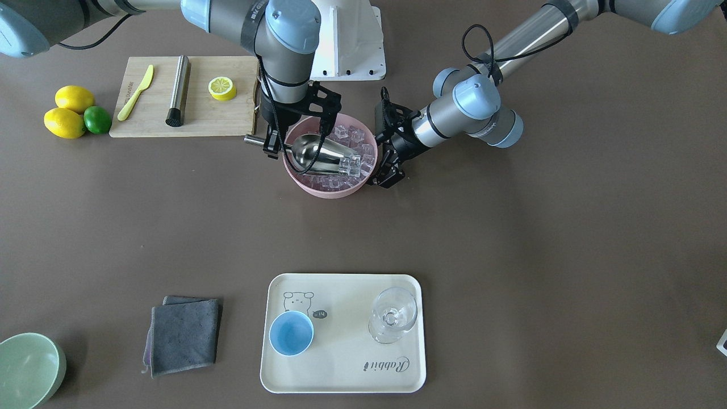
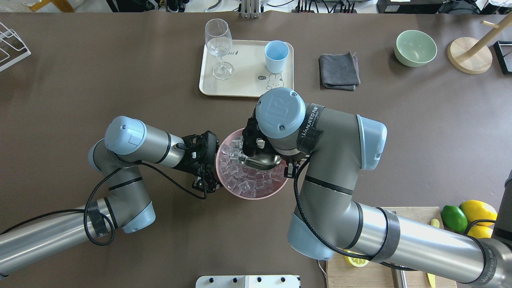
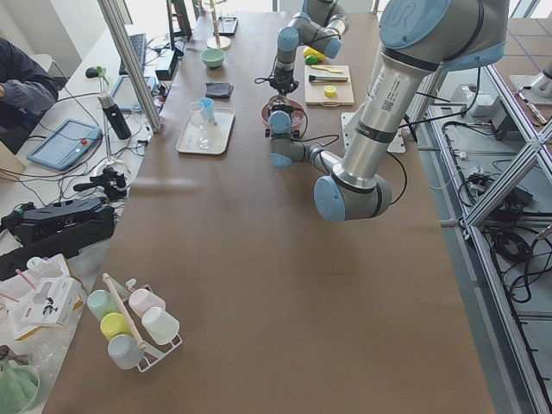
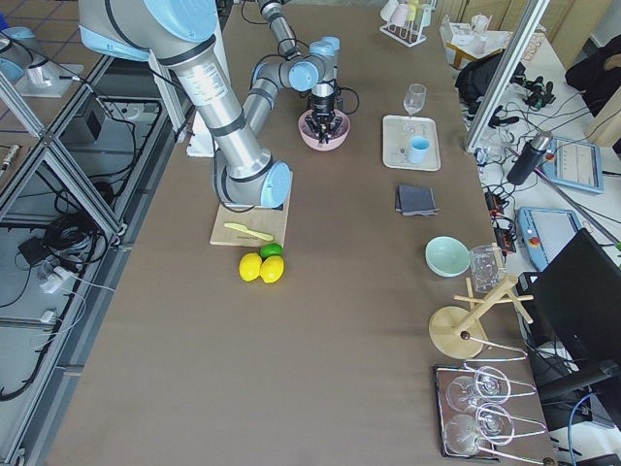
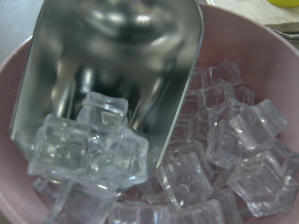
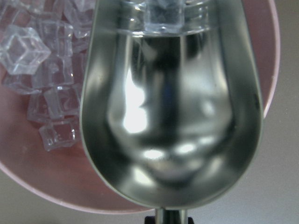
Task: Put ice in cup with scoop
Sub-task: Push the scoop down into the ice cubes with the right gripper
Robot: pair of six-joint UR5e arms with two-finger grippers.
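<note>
On the brown-covered table [image 1: 511,238], close to the robot's base, a pink bowl [image 1: 326,192] is sitting full of ice [image 1: 356,136]. The scoop [image 1: 318,152] is lying tilted inside it, with its mouth dipping among the cubes and a few of them resting at its lip (the left wrist view is showing these large and close). The right gripper [image 1: 271,142] is clamping the scoop's short handle, which is sticking out past the bowl's rim toward the cutting board [image 1: 216,119]. The left gripper [image 1: 384,149] is sitting against the opposite side of the bowl, seemingly at the rim, but I cannot tell whether its jaws are spread or closed. The cup [image 1: 291,334] is standing upright, its blue bottom showing. It is well apart from the bowl, on a cream tray [image 1: 341,385] beside a stemmed glass [image 1: 393,315]. A grey cloth [image 1: 184,335] is lying beside the tray, and a green bowl [image 1: 28,369] is sitting near the table's edge. The board is carrying a yellow knife [image 1: 135,94], a steel cylinder [image 1: 179,91] and a lemon half [image 1: 222,88], with two lemons [image 1: 64,123] and a lime [image 1: 97,120] just beside it. Aluminium framing and cables are running along the robot's side of the room. A rack of pastel cups [image 3: 129,328] is standing at one end of the table and a wooden stand [image 4: 475,320] near the other.
</note>
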